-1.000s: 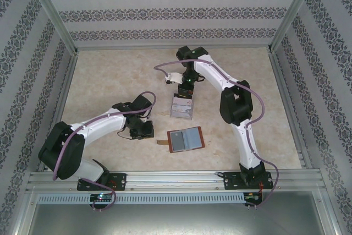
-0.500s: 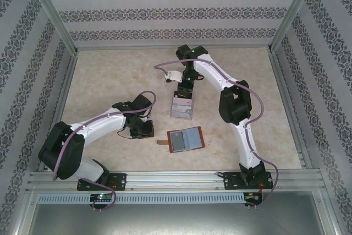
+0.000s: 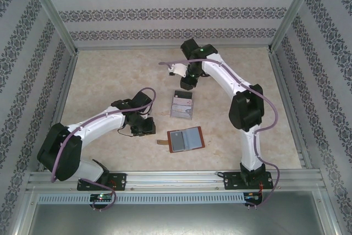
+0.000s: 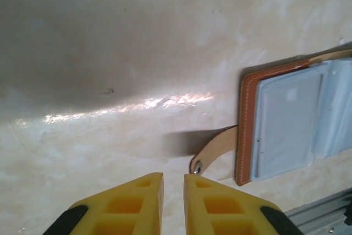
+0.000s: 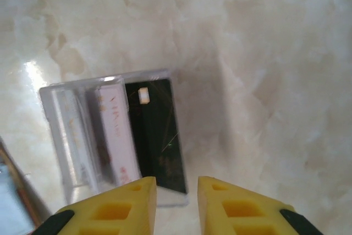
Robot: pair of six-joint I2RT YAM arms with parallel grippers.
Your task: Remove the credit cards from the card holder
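Nothing legible is showing anywhere; faint reddish lettering is running along the pale credit card (image 5: 114,130) lying in the clear tray (image 5: 58,136), but it is blurring beyond reading; the dark card (image 5: 157,141) beside it is bearing only a small pale square.

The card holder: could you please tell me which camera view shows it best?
Top external: the card holder lies open, whole and unobstructed. Left wrist shows it closer but cropped at right; right wrist catches a sliver, lower left.
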